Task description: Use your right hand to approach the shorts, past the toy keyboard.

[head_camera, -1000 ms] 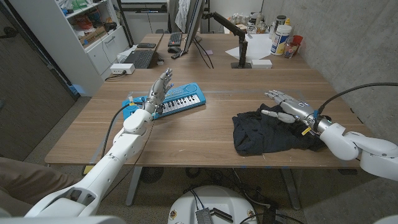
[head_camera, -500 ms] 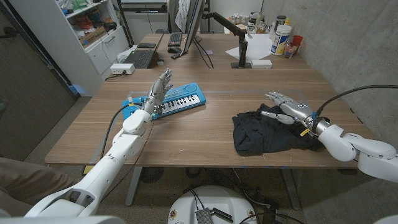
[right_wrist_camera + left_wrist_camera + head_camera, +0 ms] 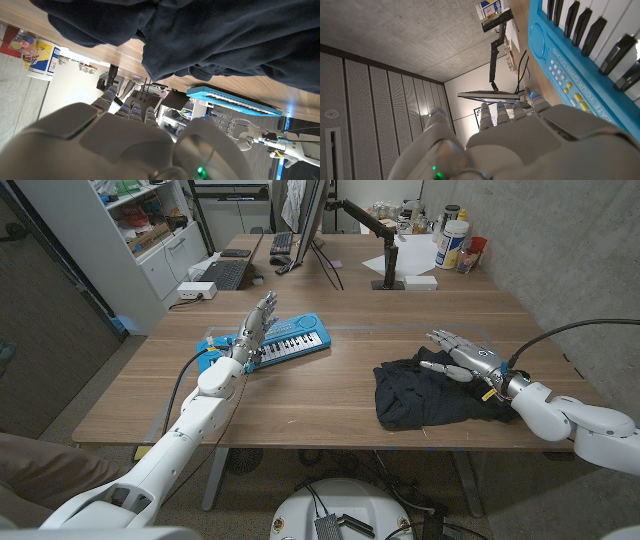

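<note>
Wooden table (image 3: 330,395) – a second desk (image 3: 400,255) butts against its far edge, carrying a monitor (image 3: 312,215) on an arm, laptop (image 3: 222,274), keyboard (image 3: 281,242), bottles (image 3: 452,240). Grey concrete wall (image 3: 560,250) on the right, white shelving (image 3: 130,240) left – grey floor (image 3: 90,375).

Your right hand (image 3: 462,351) is out fwd on the right side, arm coming in from the bottom-right corner, forearm roughly level, cable looping off the wrist. Fingers (image 3: 440,336) spread and extended, thumb tucked lower, nothing in grip. Back of the hand (image 3: 115,145) fills the lower wrist cam. Your left hand (image 3: 256,332) is up mid-left, arm stretched diagonally from the bottom-left corner, fingers straight, slightly apart, pointing away from you, holding nothing. L wrist cam shows knuckles (image 3: 520,135) and the blue toy keyboard.
</note>
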You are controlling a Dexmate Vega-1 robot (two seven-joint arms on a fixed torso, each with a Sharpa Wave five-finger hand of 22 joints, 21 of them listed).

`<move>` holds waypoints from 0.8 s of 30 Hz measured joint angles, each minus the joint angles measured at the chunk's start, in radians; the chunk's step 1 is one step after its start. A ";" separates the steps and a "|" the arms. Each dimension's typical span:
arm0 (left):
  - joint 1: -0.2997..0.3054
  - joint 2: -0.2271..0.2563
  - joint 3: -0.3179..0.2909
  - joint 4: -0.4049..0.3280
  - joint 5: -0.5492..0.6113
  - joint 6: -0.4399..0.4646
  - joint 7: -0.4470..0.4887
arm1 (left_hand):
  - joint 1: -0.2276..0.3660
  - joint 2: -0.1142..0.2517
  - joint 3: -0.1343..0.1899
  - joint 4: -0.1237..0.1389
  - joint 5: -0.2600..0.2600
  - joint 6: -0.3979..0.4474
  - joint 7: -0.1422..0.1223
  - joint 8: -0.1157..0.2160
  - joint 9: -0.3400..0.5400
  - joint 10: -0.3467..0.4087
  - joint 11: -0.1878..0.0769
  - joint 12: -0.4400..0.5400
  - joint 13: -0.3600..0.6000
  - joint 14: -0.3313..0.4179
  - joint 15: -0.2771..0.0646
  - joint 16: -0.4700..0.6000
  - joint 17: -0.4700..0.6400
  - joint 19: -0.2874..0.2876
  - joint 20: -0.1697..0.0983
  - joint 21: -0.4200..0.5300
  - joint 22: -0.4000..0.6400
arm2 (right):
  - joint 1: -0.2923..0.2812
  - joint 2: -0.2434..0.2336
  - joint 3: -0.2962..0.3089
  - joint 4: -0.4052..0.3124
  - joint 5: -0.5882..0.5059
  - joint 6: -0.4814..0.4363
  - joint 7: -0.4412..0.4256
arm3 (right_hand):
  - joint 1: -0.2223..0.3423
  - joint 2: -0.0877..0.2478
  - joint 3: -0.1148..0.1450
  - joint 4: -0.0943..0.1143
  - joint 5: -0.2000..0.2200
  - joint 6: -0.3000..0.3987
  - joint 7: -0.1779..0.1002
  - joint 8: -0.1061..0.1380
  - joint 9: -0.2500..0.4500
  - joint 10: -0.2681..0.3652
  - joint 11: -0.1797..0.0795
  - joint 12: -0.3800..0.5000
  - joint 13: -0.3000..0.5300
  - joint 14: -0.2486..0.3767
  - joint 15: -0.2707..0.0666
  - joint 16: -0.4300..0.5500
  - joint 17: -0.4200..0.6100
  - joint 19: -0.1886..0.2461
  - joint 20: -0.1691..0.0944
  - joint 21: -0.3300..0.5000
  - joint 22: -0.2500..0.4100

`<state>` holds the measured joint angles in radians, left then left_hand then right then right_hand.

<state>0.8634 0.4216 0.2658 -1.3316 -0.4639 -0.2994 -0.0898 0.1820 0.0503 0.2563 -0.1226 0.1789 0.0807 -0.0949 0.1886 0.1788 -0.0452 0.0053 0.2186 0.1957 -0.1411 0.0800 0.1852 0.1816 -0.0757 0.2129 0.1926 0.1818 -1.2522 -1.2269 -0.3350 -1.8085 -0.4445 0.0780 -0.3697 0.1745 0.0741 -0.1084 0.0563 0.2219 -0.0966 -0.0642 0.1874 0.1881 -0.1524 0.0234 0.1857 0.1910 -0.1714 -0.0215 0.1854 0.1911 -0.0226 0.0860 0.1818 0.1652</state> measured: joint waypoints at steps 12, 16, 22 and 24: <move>0.001 0.000 0.000 0.001 0.000 0.003 0.000 | -0.004 0.004 0.000 0.000 0.000 0.005 0.006 0.000 0.000 0.000 0.000 0.000 0.000 -0.009 0.002 0.000 0.000 0.000 0.000 0.000 0.000 | -0.001 0.001 -0.008 0.004 0.008 -0.019 0.001 | 0.000 0.000 0.000 0.000 0.000 0.000 0.000 0.000 0.000 -0.005 -0.005 0.000 0.000 -0.005 0.005 0.000 0.000 -0.007 0.007 0.000 0.000; 0.001 0.001 0.000 0.000 0.001 0.004 0.000 | -0.004 0.004 0.000 0.000 0.000 0.005 0.005 0.000 0.000 0.000 0.000 0.000 0.000 -0.012 -0.002 0.000 0.000 0.000 0.000 0.000 0.000 | -0.003 0.000 -0.009 0.005 0.011 -0.025 0.001 | 0.000 0.000 0.000 0.000 0.000 -0.002 0.003 0.000 0.000 -0.005 -0.005 0.000 0.000 0.000 0.011 0.000 0.000 -0.007 0.007 0.000 0.000; 0.001 0.003 0.000 -0.005 0.001 0.004 0.000 | -0.004 0.004 0.000 0.000 0.000 0.005 0.005 0.000 0.000 0.000 0.000 0.000 0.000 -0.012 -0.002 0.000 0.000 0.000 0.000 0.000 0.000 | -0.003 0.000 -0.009 0.005 0.017 -0.033 0.001 | 0.000 0.000 0.000 0.000 0.001 0.011 0.022 0.006 0.000 -0.005 -0.005 0.000 0.000 0.000 0.011 0.000 0.000 0.000 0.000 0.000 0.000; 0.001 0.003 0.000 -0.006 0.001 0.004 0.000 | -0.004 0.004 0.000 0.000 0.000 0.005 0.005 0.000 0.000 0.000 0.000 0.000 0.000 -0.012 -0.002 0.000 0.000 0.000 0.000 0.000 0.000 | -0.003 0.000 -0.009 0.005 0.018 -0.034 0.001 | 0.000 0.000 0.000 0.000 0.001 0.011 0.022 0.006 0.000 -0.005 -0.005 0.000 0.000 0.000 0.011 0.000 0.000 0.000 0.000 0.000 0.000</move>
<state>0.8648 0.4249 0.2658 -1.3374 -0.4626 -0.2958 -0.0900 0.1782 0.0542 0.2563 -0.1226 0.1789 0.0860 -0.0894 0.1886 0.1788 -0.0453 0.0053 0.2186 0.1957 -0.1530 0.0783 0.1852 0.1817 -0.0757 0.2129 0.1926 0.1818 -1.2554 -1.2265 -0.3442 -1.8030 -0.4260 0.0436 -0.3687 0.1745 0.0740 -0.1085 0.0564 0.2227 -0.0858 -0.0425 0.1935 0.1881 -0.1576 0.0180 0.1857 0.1910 -0.1713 -0.0105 0.1854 0.1911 -0.0224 0.0857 0.1818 0.1652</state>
